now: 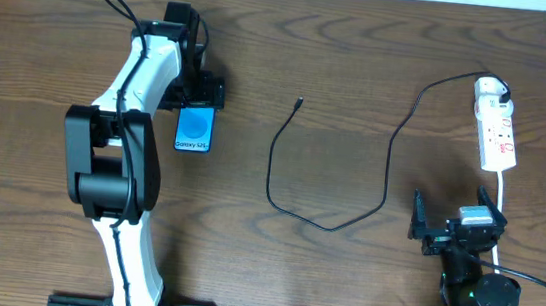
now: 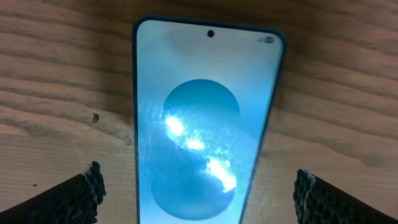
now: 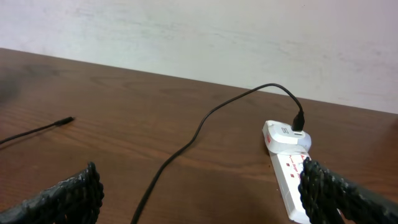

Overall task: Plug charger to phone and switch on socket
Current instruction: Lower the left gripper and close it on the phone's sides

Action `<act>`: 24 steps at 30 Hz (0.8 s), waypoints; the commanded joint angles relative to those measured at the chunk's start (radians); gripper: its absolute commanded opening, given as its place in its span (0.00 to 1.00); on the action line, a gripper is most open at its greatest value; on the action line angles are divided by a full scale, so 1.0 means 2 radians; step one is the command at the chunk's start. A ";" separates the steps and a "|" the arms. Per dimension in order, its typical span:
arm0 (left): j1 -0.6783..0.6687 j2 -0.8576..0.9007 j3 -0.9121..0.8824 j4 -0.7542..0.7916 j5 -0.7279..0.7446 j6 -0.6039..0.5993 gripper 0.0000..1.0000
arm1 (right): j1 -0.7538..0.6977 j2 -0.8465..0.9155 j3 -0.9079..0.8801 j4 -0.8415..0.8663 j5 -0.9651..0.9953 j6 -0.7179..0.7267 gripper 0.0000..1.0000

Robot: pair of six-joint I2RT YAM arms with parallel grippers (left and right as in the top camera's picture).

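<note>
Counted on the brown tabletop [image 1: 364,41]: one phone [image 1: 194,128], one charger [image 1: 388,169], one socket [image 1: 499,135], one white cord [image 1: 501,195], two arms, two claws. Phone lying flat towards the left side, screen up and lit blue, well apart from charger and socket. Left claw [image 2: 199,193] released, with fingers [image 2: 74,199] spread wide to either side of the phone, touching neither edge and gripping nothing. Right claw [image 3: 200,190] likewise released and empty, well above the tabletop near the socket. Charger seen as a single thin black line looping across the middle. Small connector tip [image 1: 300,102] lying free on the wood between phone and socket, joined to neither. Other end running up into a white plug [image 1: 490,91] seated at the far end of the socket. Socket lying lengthwise at the right side, cord leaving its near end and passing beside the right arm. Hard to make out: red marks on the socket too small to read, switch position impossible to tell. Cut off: lower end of the phone in the left wrist view, near end of the socket behind a finger in the right wrist view. Glare washing out part of the screen — and, from above, upper edge of the phone meeting the dark body of the left claw.
</note>
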 commanded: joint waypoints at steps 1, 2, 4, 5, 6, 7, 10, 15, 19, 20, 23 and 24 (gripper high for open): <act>0.002 0.019 -0.003 -0.001 -0.011 -0.013 0.98 | 0.000 -0.003 -0.001 -0.002 0.000 0.004 0.99; 0.002 0.021 -0.003 0.000 -0.010 -0.013 0.98 | 0.000 -0.003 -0.001 -0.002 0.000 0.004 0.99; 0.002 0.023 -0.002 0.001 -0.011 -0.013 0.98 | 0.000 -0.003 -0.001 -0.002 0.000 0.004 0.99; 0.002 0.024 -0.003 0.003 -0.011 -0.013 0.98 | 0.000 -0.003 -0.001 -0.002 0.000 0.004 0.99; 0.002 0.024 -0.002 0.004 -0.011 -0.012 0.98 | 0.000 -0.003 -0.001 -0.002 0.000 0.004 0.99; 0.002 0.025 -0.002 0.005 -0.011 -0.012 0.98 | 0.000 -0.003 -0.001 -0.002 0.000 0.004 0.99; 0.002 0.026 -0.003 0.007 -0.011 -0.012 0.98 | 0.000 -0.003 -0.001 -0.002 0.000 0.004 0.99; 0.002 0.035 -0.003 0.011 -0.010 -0.012 0.98 | 0.000 -0.003 -0.001 -0.002 0.000 0.004 0.99; 0.002 0.048 -0.003 0.011 -0.010 -0.013 0.98 | 0.000 -0.003 -0.001 -0.002 0.000 0.004 0.99; 0.002 0.051 -0.003 0.011 -0.010 -0.013 0.98 | 0.000 -0.003 -0.001 -0.002 0.000 0.004 0.99; 0.002 0.056 -0.003 0.011 -0.010 -0.013 0.98 | 0.000 -0.003 -0.001 -0.002 0.000 0.004 0.99; 0.002 0.056 -0.003 0.012 -0.010 -0.013 0.98 | 0.000 -0.003 -0.001 -0.002 0.000 0.004 0.99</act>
